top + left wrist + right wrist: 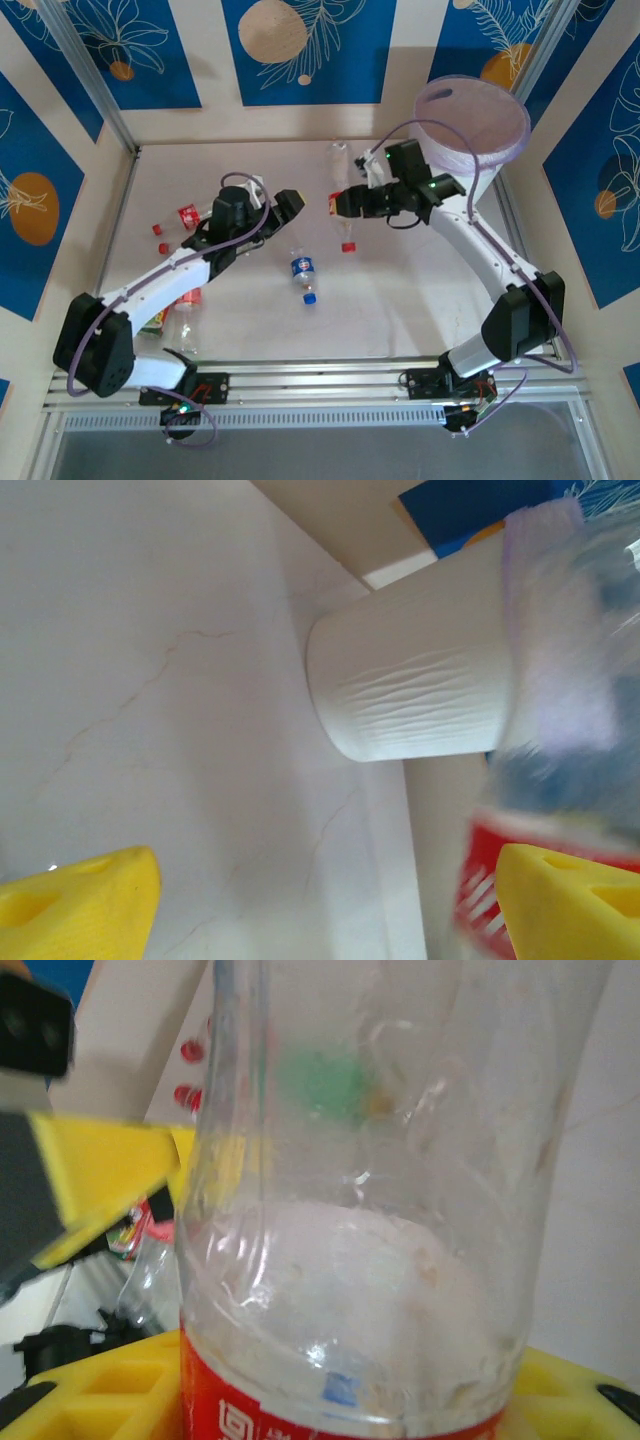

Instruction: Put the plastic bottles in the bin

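My right gripper [345, 204] is shut on a clear bottle with a red label [340, 165], held above the table with its red cap [347, 245] pointing toward the near side. In the right wrist view the red-labelled bottle [360, 1210] sits between the yellow fingers [100, 1390]. My left gripper [276, 196] is open just left of it, with nothing between its fingers [80, 900]; the held bottle [560, 730] is blurred at the right finger. The bin [470, 125] stands at the far right, and its white wall [420, 695] faces the left wrist. A blue-capped bottle [304, 270] lies mid-table.
A red-labelled bottle [186, 214] and another red cap [163, 246] lie at the left. More bottles [184, 318], one green [155, 320], lie partly under the left arm. Walls enclose the table on three sides.
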Robot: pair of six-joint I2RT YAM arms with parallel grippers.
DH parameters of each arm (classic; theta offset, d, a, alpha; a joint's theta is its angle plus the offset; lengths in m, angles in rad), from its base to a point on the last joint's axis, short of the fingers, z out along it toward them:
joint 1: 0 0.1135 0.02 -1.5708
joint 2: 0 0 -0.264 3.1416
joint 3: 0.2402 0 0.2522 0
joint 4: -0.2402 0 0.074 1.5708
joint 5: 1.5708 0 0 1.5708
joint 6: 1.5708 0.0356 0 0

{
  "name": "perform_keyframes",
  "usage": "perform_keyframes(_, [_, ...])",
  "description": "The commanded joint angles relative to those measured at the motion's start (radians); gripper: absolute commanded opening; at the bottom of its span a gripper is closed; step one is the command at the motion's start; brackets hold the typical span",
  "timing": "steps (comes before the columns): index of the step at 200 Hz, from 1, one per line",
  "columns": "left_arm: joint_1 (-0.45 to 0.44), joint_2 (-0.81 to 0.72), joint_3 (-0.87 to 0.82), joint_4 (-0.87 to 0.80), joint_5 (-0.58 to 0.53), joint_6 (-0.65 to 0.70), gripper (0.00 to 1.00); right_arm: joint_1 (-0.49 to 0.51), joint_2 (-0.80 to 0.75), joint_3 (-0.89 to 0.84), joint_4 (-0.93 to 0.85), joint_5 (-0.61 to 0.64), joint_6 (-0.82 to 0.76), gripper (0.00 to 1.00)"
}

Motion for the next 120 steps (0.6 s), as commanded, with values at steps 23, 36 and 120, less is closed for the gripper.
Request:
perform_keyframes(23, [-0.010,-0.044,-0.078,-0.140,-0.049,0.069,0.86,-0.155,-0.048,0.239,-0.114,0.129,-0.123,0.50])
perform_keyframes(36, [-0.020,-0.045,-0.095,-0.160,-0.057,0.077,0.86,-0.208,-0.036,0.308,-0.111,0.164,-0.133,0.50])
perform_keyframes(120, [-0.074,-0.092,-0.157,-0.293,-0.125,0.114,0.87,-0.468,0.188,0.615,-0.050,0.408,-0.164,0.48])
